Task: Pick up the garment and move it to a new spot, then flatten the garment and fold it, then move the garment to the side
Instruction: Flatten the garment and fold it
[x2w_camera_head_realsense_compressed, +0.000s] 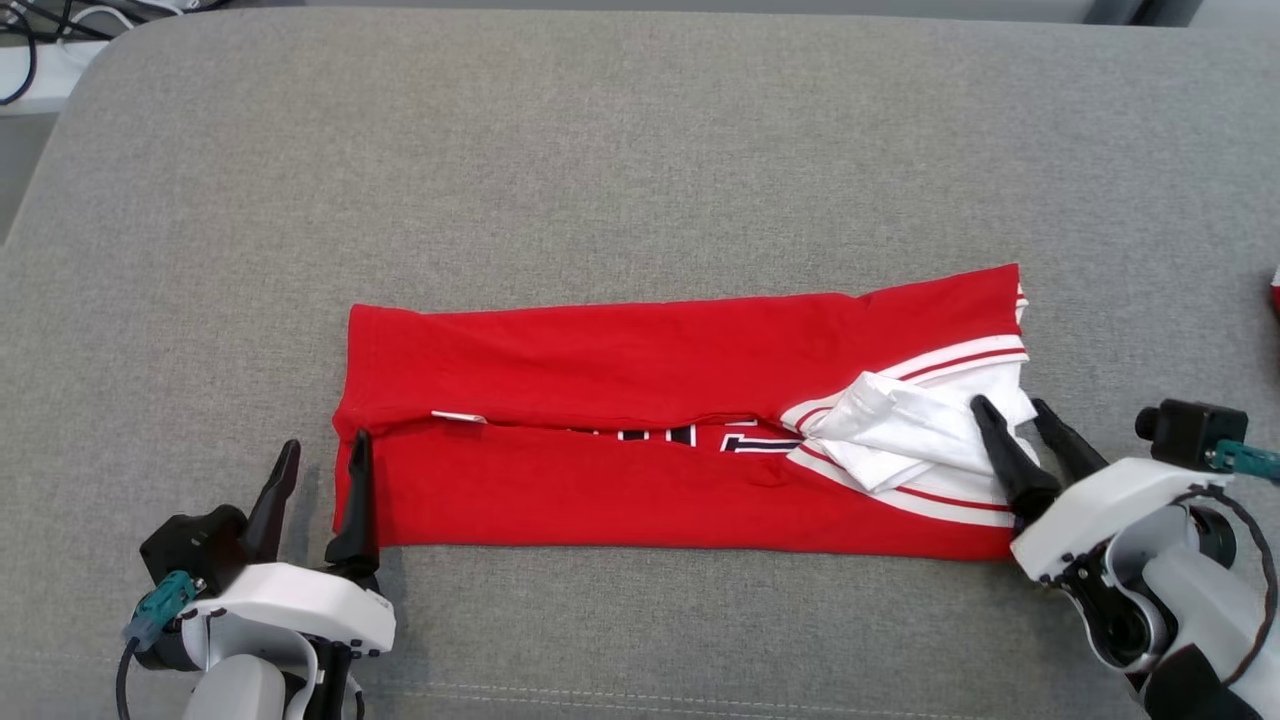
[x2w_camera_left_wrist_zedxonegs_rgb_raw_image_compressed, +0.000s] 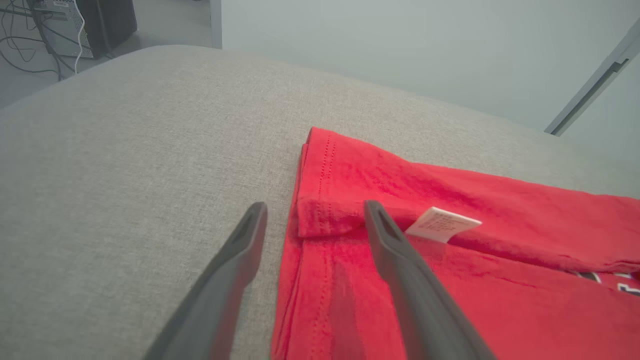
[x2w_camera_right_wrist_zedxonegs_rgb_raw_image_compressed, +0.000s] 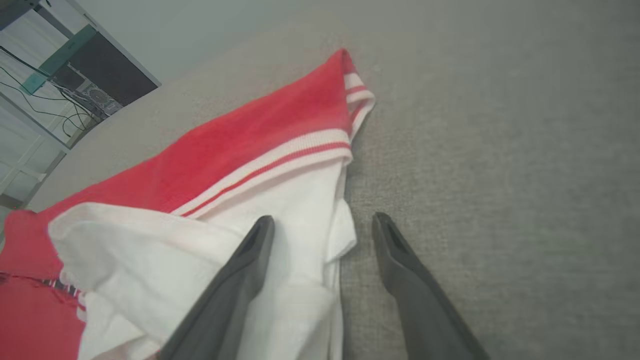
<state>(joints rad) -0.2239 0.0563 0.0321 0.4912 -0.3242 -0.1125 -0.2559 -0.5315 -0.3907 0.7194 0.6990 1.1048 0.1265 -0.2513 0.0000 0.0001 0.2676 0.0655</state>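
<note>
Two claws stand with fingers apart and hold nothing. My left claw (x2w_camera_head_realsense_compressed: 325, 440) is at the left end of the red garment (x2w_camera_head_realsense_compressed: 650, 350), one finger over its hem and the other just beside it. My right claw (x2w_camera_head_realsense_compressed: 1009, 402) is at its right end, one finger over the bunched white cloth (x2w_camera_head_realsense_compressed: 900, 420). The garment lies as a long folded band on the grey cushion (x2w_camera_head_realsense_compressed: 640, 150). I judge the folding half done. Next I should flatten this white part, then grip one end and bring it over the other.
</note>
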